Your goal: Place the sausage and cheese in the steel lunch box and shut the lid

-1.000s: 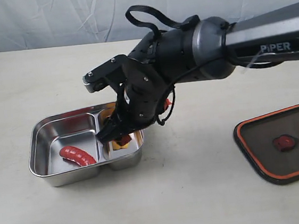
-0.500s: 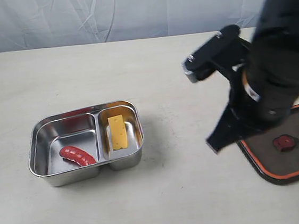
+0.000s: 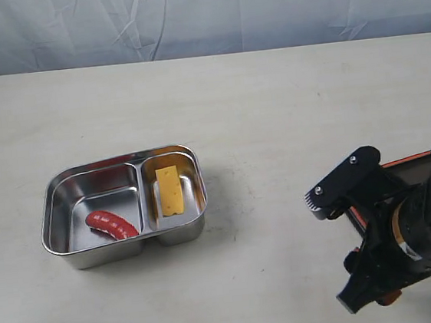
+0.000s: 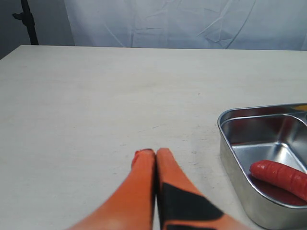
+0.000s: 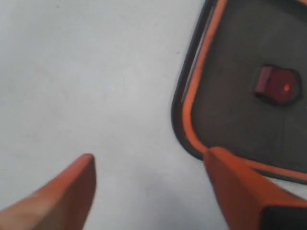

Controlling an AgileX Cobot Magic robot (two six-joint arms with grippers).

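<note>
The steel lunch box (image 3: 51, 196) stands open at the left of the table. The red sausage (image 3: 111, 224) lies in its larger compartment and the yellow cheese (image 3: 170, 191) in the smaller one. The dark lid (image 5: 240, 110) with its orange seal and red valve tab (image 5: 276, 86) lies flat at the right, mostly hidden behind the right arm in the exterior view. My right gripper (image 5: 149, 157) is open over the table at the lid's corner, one fingertip overlapping the lid's rim. My left gripper (image 4: 153, 152) is shut on nothing, near the lunch box (image 4: 230, 143) and sausage (image 4: 280, 175).
The table is a plain beige surface with a pale cloth backdrop behind it. The right arm's black wrist (image 3: 396, 227) hangs low at the front right. A dark stand (image 4: 26, 19) rises beyond the table's far corner in the left wrist view.
The right arm swung from over the lunch box's small compartment across to the right and down by the lid. The cheese stayed in the small compartment.
</note>
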